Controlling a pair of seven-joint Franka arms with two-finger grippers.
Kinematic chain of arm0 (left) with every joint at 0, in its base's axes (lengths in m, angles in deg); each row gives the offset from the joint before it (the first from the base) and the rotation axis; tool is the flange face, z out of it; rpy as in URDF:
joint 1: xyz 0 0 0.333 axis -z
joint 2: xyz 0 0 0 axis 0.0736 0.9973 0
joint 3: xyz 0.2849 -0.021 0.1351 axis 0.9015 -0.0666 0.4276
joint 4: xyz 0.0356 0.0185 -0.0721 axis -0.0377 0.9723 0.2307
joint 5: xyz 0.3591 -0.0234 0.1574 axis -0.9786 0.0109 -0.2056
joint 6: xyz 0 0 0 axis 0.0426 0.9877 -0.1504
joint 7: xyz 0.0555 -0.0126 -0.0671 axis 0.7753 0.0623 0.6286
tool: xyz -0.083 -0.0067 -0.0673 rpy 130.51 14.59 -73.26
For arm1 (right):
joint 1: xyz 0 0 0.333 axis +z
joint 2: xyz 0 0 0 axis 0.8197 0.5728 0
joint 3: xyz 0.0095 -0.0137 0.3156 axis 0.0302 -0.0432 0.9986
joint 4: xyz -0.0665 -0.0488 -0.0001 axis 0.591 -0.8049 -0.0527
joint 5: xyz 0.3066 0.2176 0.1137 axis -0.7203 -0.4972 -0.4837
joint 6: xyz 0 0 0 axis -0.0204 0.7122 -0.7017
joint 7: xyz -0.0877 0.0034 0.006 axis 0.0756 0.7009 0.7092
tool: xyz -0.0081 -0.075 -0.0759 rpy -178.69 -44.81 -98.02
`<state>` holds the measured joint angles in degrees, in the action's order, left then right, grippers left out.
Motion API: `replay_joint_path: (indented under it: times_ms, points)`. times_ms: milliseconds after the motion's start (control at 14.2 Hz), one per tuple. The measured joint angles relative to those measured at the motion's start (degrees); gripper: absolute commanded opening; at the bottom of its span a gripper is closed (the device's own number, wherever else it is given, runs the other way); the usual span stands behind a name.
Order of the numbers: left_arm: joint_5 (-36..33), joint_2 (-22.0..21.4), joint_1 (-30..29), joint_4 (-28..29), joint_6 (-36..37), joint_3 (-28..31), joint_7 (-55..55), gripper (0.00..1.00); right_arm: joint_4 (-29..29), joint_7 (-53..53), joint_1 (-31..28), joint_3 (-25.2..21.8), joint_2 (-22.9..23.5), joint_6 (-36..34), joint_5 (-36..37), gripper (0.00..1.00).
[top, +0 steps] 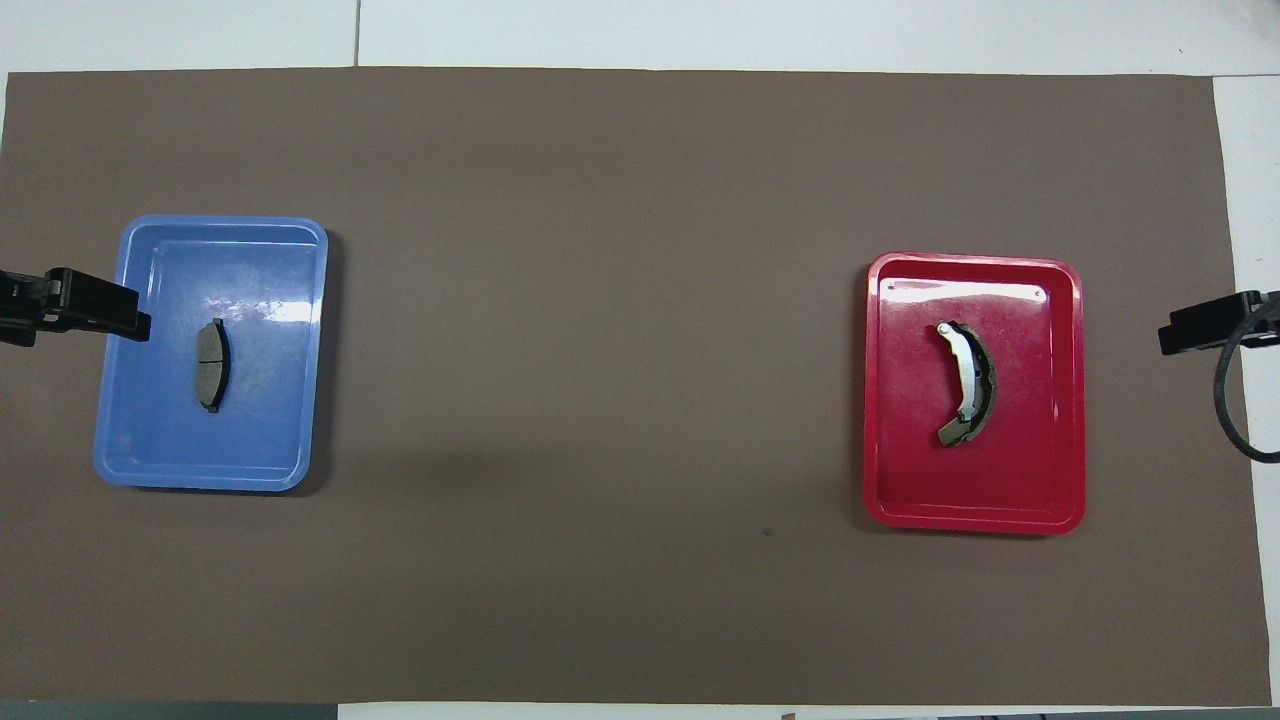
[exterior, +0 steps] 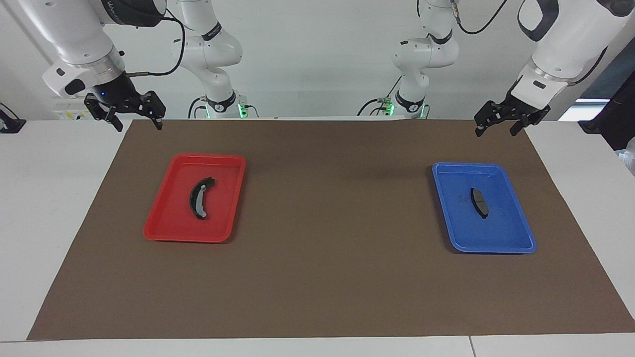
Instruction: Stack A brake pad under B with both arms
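The A brake pad (exterior: 479,202) (top: 211,365), short and dark grey, lies in a blue tray (exterior: 496,244) (top: 200,470) toward the left arm's end of the table. B (exterior: 200,198) (top: 968,383), the long black crescent with a light grey strip, lies in a red tray (exterior: 168,229) (top: 970,512) toward the right arm's end. My left gripper (exterior: 496,132) (top: 130,322) is open and empty, raised over the mat's edge by the blue tray. My right gripper (exterior: 138,125) (top: 1175,338) is open and empty, raised over the mat's edge by the red tray. Neither touches anything.
A brown mat (exterior: 327,248) (top: 600,400) covers most of the white table, with both trays on it. A black cable (top: 1230,410) loops from the right gripper. The arms' bases stand at the table's edge on the robots' side.
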<state>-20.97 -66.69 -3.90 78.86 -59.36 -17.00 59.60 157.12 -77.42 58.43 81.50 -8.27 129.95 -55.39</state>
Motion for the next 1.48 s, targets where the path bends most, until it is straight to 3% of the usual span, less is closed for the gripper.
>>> replay_joint_path:
  times_ms: [846,1199,1481]
  points:
    - [-0.10,-0.02,-0.02,0.74,-2.18,0.04,-0.14,1.00,0.02,0.00,0.06,0.01,0.00,-0.61,0.00,1.00]
    - [-0.23,-0.90,-0.47,10.14,-15.34,0.21,-2.62,0.99,0.93,0.00,1.12,0.27,-0.09,-1.43,-0.03,1.00]
    - [-0.31,-0.15,-4.92,19.04,-27.28,0.45,-7.35,0.98,1.05,0.02,1.05,0.26,-0.38,-2.37,-0.03,1.00]
